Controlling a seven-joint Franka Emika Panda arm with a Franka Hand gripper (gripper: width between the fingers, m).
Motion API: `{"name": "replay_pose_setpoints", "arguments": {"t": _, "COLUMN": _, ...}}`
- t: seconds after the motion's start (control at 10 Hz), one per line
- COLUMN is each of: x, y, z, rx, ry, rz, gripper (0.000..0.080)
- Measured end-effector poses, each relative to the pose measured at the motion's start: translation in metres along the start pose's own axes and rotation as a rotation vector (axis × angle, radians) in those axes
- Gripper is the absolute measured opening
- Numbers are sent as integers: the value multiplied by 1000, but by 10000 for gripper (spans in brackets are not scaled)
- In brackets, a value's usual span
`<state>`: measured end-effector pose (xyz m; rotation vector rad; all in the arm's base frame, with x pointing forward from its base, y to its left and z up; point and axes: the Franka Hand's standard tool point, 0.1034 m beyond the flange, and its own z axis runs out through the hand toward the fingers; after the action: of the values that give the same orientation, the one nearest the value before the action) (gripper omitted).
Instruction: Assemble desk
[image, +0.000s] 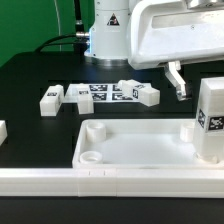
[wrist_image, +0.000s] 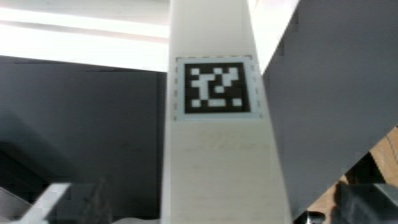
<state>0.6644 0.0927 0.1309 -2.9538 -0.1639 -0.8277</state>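
Observation:
The desk top (image: 140, 150) is a white tray with a raised rim, lying at the near side of the black table. One white square leg (image: 210, 118) with a tag stands upright at the tray's corner on the exterior view's right. In the wrist view this leg (wrist_image: 217, 120) fills the middle. My gripper (wrist_image: 192, 212) is open astride its upper end, with a gap showing on each side. One finger (image: 179, 82) hangs just beside the leg. Loose tagged legs (image: 52, 100) (image: 138, 93) lie farther back on the table.
The marker board (image: 101, 92) lies flat among the loose legs. A long white rail (image: 90, 181) runs along the front edge. The robot's base (image: 108, 35) stands at the back, and a small white part (image: 2, 131) sits at the exterior view's left edge.

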Motion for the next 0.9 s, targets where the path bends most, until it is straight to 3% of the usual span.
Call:
{"name": "replay_pose_setpoints", "arguments": {"t": 0.4, "x": 15, "y": 1, "z": -17, "rx": 6, "ry": -12, "rz": 1, "gripper": 649}}
{"name": "replay_pose_setpoints", "arguments": {"t": 0.7, "x": 10, "y": -1, "z": -14, "rx": 13, "ry": -53, "rz": 1, "gripper": 649}}
{"name": "replay_pose_setpoints", "arguments": {"t": 0.9, "x": 1, "y": -2, "z": -9, "rx": 29, "ry": -162, "rz": 11, "gripper": 649}}
